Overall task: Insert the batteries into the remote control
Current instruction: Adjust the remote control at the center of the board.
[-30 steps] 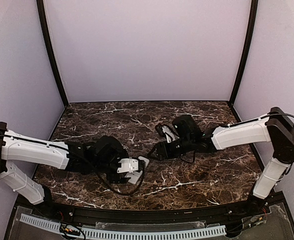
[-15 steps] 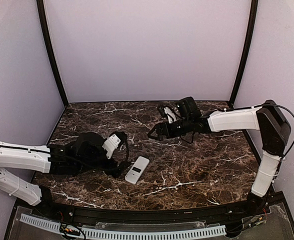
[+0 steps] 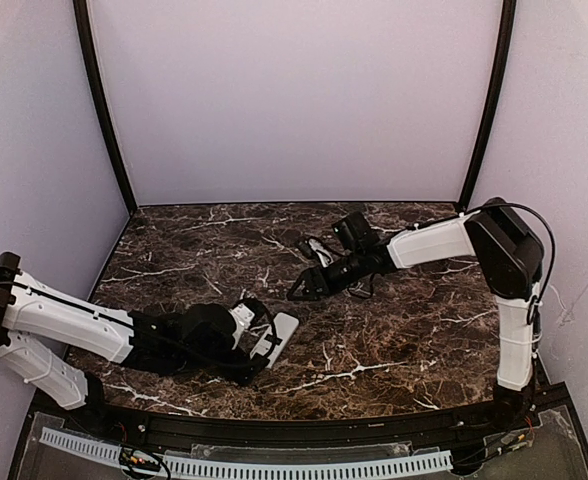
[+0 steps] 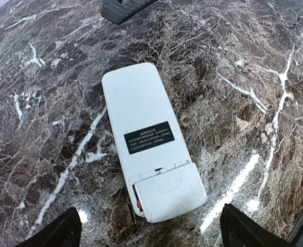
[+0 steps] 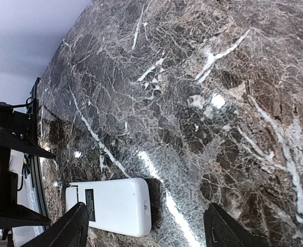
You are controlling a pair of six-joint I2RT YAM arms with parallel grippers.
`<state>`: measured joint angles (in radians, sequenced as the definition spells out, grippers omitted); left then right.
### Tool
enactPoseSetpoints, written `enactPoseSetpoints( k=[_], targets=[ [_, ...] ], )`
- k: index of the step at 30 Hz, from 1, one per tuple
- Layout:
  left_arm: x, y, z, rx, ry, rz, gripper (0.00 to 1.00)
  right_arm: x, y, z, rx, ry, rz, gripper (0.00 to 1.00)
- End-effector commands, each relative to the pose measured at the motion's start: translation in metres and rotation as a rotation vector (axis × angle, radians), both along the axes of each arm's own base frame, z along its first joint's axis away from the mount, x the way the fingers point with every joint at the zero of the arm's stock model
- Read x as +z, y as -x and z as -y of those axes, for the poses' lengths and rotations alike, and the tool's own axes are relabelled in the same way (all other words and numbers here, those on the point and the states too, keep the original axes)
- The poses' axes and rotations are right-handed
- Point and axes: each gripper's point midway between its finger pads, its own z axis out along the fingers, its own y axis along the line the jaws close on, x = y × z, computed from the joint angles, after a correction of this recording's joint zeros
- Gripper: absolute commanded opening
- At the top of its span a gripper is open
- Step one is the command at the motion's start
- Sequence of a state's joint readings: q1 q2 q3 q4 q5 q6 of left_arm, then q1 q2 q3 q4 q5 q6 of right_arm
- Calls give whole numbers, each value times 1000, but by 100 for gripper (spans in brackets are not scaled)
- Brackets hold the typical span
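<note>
The remote control (image 4: 144,134) lies back up on the marble table (image 3: 394,340), its black label showing. The small white cover (image 4: 169,191) sits slightly askew over its battery recess. An orange sliver of a battery (image 4: 137,204) shows at the cover's left edge; the rest of the batteries is hidden. My left gripper (image 4: 151,237) is open and empty, its fingers either side of the remote's cover end; in the top view it (image 3: 261,346) is at the remote (image 3: 285,326). My right gripper (image 5: 146,234) is open and empty, a little beyond the remote's other end (image 5: 115,206), and shows in the top view (image 3: 302,287).
Lilac walls and black corner posts (image 3: 102,110) close in the table on three sides. A black rail (image 3: 304,430) runs along the near edge. The left gripper (image 5: 7,175) shows at the left edge of the right wrist view.
My left gripper let go of the remote, pulled away to the left, then came back over its near end. My right arm swung to the back, then came down-left toward the remote.
</note>
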<state>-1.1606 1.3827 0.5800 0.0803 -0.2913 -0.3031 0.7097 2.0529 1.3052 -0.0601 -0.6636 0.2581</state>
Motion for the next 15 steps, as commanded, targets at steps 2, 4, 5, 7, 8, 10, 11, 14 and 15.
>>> enactPoseSetpoints(
  k=[2, 4, 5, 7, 8, 10, 11, 14, 15],
  targets=[
    [-14, 0, 8, 42, -5, -11, 92, 4, 7, -16, 67, -55, -12, 73],
    [-17, 0, 10, 51, -8, -10, 92, 1, 11, -19, 78, -56, -26, 72],
    [-20, -1, 11, 52, -16, -10, 92, -2, 15, -21, 86, -52, -31, 71],
    [-23, -2, 12, 57, -26, -10, 92, -7, 18, -23, 89, -40, -34, 71],
    [-22, -2, 14, 55, -26, -7, 92, -8, 20, -24, 90, -38, -37, 70],
    [-23, -3, 17, 49, -32, -4, 92, -10, 23, -24, 89, -32, -46, 68],
    [-25, -2, 18, 46, -36, -5, 92, -12, 24, -24, 88, -28, -47, 68],
    [-26, -3, 25, 36, -30, -5, 90, -15, 29, -23, 90, -17, -50, 65],
    [-29, -4, 25, 36, -40, -6, 89, -16, 32, -22, 91, -15, -57, 64]
  ],
)
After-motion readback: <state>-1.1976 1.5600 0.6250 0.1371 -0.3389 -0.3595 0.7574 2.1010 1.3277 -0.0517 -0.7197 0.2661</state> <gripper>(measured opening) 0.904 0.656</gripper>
